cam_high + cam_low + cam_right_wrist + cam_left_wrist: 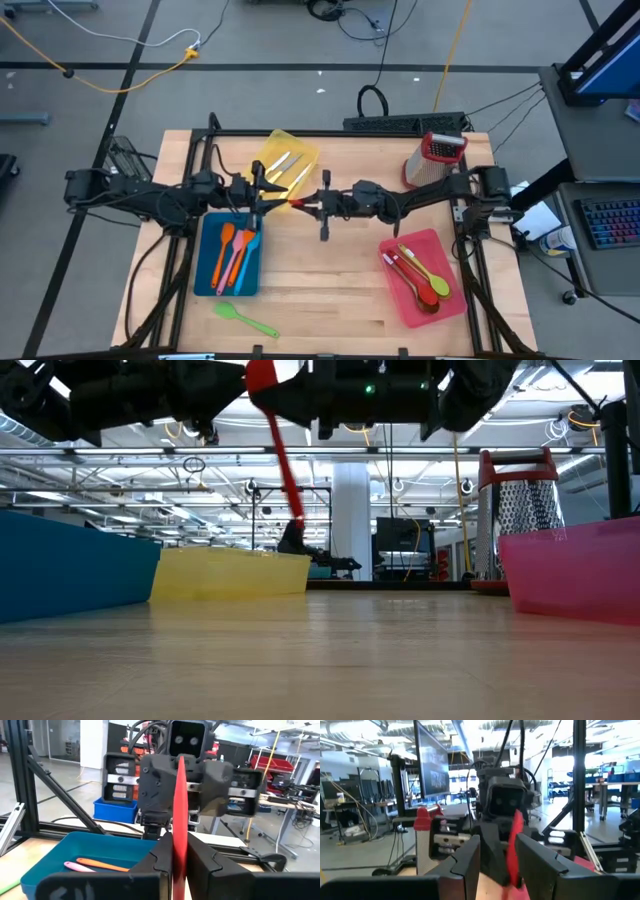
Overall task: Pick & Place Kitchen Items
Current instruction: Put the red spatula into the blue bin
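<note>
Right tool [179, 851] clamping thin red utensil [179, 810], left tool [497, 852] opposite

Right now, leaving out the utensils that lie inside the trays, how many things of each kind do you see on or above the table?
Trays: 3 (yellow, blue, pink)
Box grater: 1
Green utensil loose on the table: 1
Red utensil in the right hand: 1
Total: 6
</note>
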Controlling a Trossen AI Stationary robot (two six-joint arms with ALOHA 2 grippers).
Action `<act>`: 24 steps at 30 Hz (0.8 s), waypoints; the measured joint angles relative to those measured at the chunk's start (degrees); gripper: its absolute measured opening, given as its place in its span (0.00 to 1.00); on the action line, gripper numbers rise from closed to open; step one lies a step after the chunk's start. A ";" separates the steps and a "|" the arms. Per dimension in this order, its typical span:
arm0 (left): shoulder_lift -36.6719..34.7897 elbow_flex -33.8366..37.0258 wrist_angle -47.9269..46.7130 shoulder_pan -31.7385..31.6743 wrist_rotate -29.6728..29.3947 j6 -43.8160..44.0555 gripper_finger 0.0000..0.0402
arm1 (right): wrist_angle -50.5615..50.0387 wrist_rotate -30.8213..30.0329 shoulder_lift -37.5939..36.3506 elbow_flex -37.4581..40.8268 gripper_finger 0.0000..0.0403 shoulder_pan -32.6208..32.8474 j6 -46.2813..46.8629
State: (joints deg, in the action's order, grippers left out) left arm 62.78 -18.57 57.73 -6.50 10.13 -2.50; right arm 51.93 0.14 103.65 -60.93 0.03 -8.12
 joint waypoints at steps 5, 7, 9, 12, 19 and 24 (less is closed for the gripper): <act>1.17 0.00 0.05 0.15 -0.01 0.52 0.33 | 5.71 0.09 3.78 -0.08 0.05 -0.02 0.56; 1.33 0.04 -0.54 0.15 -0.04 0.72 0.33 | 5.75 0.12 4.25 -0.11 0.05 -0.38 1.17; 1.36 0.02 -1.12 0.15 -0.02 0.72 0.33 | 6.75 0.03 4.30 -0.18 0.05 -0.61 1.28; 1.36 0.02 -1.30 0.15 0.02 1.16 0.33 | 6.69 -0.08 3.78 -0.19 0.05 -0.65 -0.05; 1.33 0.03 -0.53 0.15 0.13 0.57 0.33 | 6.71 0.13 2.62 0.07 0.05 -0.72 -1.51; 1.31 0.02 -0.52 0.15 -0.07 0.26 0.33 | 4.37 0.09 2.67 -1.09 0.05 -1.12 -1.27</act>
State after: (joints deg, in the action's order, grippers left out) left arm 64.10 -18.55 57.21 -6.35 10.07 -2.24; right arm 56.30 0.23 106.32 -62.02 -1.09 -9.39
